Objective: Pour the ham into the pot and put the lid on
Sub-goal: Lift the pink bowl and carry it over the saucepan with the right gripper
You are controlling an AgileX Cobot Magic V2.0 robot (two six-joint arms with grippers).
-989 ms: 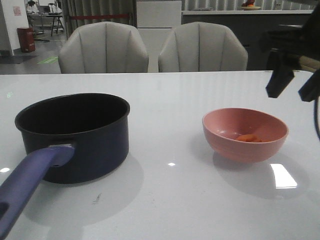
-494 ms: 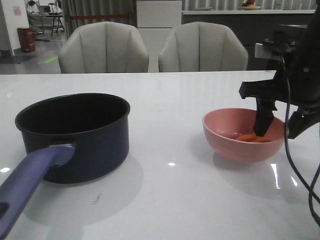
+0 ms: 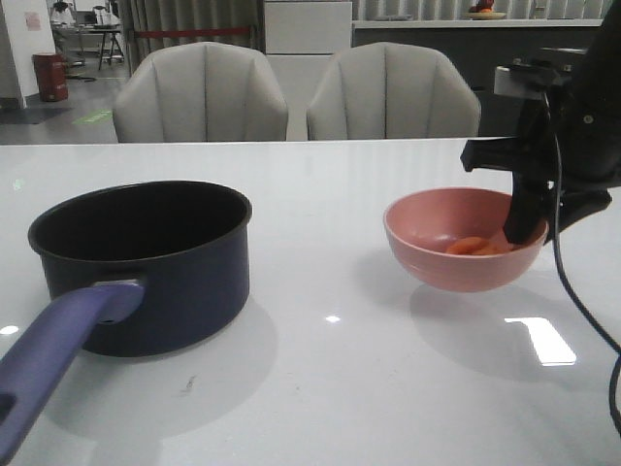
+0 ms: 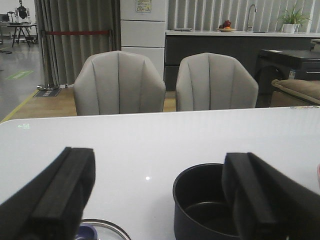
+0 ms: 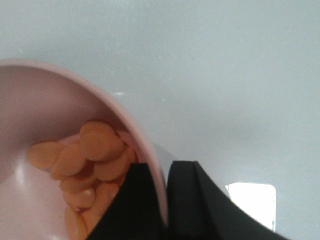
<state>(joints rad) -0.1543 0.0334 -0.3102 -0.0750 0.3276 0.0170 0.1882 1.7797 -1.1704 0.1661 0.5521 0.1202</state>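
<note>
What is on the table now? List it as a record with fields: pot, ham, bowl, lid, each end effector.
pot: dark saucepan, upright, nothing visible inside
ham: orange slices in the pink bowl
bowl: pink, lifted and tilted, shadow beneath
lid: glass edge only, in the left wrist view
right end effector: pinching the bowl's rim
left end effector: open, holding nothing

Ham (image 3: pixel 473 247): orange-pink round slices heaped in a pink bowl's low side. Pot (image 3: pixel 146 260): dark navy, upright, black inside empty. Lid (image 4: pixel 102 231): only a glass edge shows beside the pot
</note>
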